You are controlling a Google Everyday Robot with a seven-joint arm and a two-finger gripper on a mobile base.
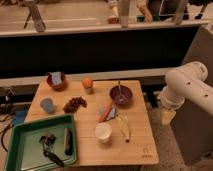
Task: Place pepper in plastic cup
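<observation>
The pepper (105, 113) is seen lying near the middle of the bench (140, 145), between the purple bowl (121, 95) and the white cup (103, 132). The plastic cup (47, 105) is set upright well apart, by the left edge, beside the grapes (75, 104). The pincer (167, 116) is held past the right edge, pointing down; its state cannot be told.
</observation>
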